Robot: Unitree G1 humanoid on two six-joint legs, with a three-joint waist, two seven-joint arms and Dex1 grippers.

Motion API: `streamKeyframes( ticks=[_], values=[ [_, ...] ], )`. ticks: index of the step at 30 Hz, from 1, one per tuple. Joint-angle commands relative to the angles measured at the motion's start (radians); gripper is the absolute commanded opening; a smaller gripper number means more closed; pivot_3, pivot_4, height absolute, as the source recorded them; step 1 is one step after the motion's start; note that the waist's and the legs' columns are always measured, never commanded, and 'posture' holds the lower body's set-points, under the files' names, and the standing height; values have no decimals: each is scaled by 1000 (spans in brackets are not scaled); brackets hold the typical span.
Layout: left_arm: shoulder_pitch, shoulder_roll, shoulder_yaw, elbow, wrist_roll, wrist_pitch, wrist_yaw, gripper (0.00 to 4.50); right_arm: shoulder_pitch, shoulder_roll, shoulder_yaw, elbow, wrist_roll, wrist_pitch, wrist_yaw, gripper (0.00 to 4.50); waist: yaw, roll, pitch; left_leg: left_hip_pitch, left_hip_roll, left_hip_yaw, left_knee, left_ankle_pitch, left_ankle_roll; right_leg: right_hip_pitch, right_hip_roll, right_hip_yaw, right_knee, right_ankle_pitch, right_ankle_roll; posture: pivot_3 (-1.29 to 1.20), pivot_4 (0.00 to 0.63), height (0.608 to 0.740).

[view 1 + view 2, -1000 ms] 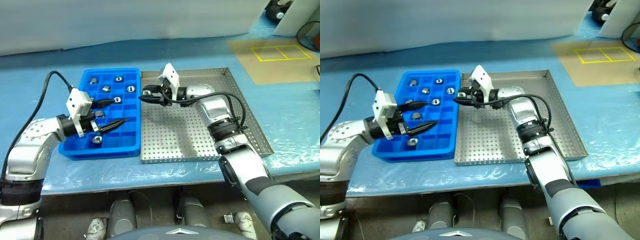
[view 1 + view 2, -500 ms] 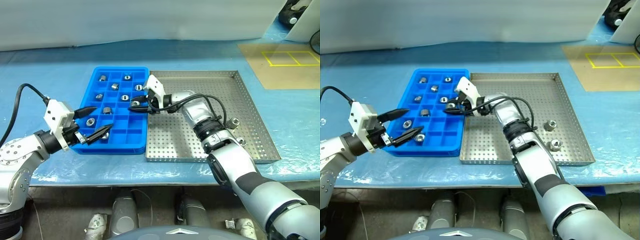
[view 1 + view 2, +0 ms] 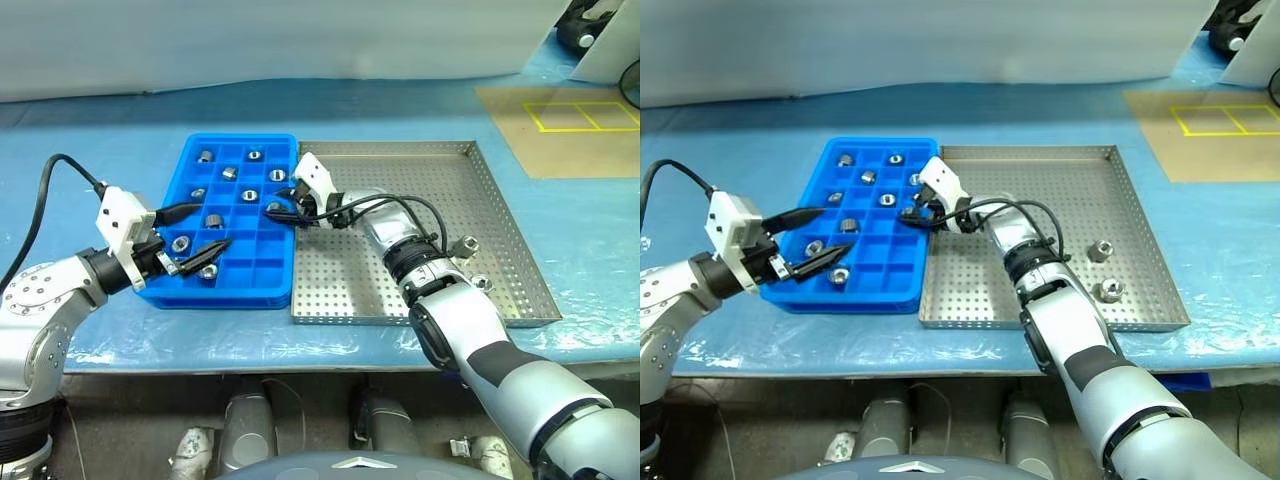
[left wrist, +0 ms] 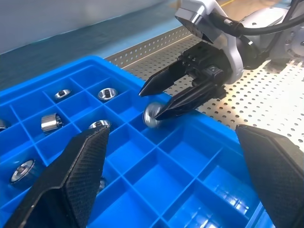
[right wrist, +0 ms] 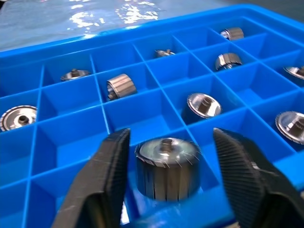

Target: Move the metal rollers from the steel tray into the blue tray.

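My right gripper (image 5: 166, 175) is over the edge of the blue tray (image 3: 270, 275) next to the steel tray (image 3: 500, 240). Its fingers are spread a little, and a metal roller (image 5: 167, 166) sits between them with a gap on each side, so nothing is pinched. I see more rollers lying in the blue tray's little boxes. Two rollers (image 3: 1105, 270) are in the steel tray, by its right rim. My left gripper (image 3: 195, 240) is wide open over the blue tray's near left part, with nothing in it.
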State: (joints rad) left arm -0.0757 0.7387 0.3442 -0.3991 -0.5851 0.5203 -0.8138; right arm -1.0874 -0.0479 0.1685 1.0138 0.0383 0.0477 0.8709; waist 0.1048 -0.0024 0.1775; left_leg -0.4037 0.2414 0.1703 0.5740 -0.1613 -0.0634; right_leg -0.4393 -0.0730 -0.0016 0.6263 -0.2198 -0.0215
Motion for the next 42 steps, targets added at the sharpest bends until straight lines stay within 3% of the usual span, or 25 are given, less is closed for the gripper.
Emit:
streamKeyframes(
  ticks=[1,9,14,20,27,35,42],
  values=[
    [-20,33,44,32,4,-32,-15,4500,-43,6,-29,-2,0,-22,-35,4239,-1,0,0,0,0,0,0,0,0,0,0,0,0,0,0,159,150,740],
    [-88,82,74,153,10,-72,-41,4500,-39,-19,-61,-55,17,-26,-33,4239,-5,0,0,0,0,0,0,0,0,0,0,0,0,0,0,113,150,740],
    [-114,84,-6,181,27,-90,-98,4500,-17,-87,-88,-160,46,13,14,4239,-5,0,0,0,0,0,1,0,0,0,0,0,1,0,0,44,150,740],
    [-282,-46,-216,253,63,-129,-151,4500,116,-300,-103,-499,92,173,146,4239,-1,-1,-1,0,-1,-1,4,0,0,3,0,0,1,0,1,-89,150,740],
    [-516,-233,-385,468,120,-228,-256,4500,283,-514,-164,-781,121,362,118,4239,-39,-2,-1,4,-2,0,5,2,-2,3,0,3,9,1,1,-300,150,740],
    [-687,-432,-500,731,182,-357,-399,4500,557,-652,-278,-1069,165,552,35,4239,-102,-2,-1,11,-2,4,5,2,3,5,2,11,10,0,1,-503,150,740],
    [-723,-502,-505,809,208,-405,-446,4500,649,-666,-303,-1071,166,572,-46,4239,-159,-2,-1,18,-5,8,7,-3,10,7,7,25,8,2,3,-530,150,740]
  ],
)
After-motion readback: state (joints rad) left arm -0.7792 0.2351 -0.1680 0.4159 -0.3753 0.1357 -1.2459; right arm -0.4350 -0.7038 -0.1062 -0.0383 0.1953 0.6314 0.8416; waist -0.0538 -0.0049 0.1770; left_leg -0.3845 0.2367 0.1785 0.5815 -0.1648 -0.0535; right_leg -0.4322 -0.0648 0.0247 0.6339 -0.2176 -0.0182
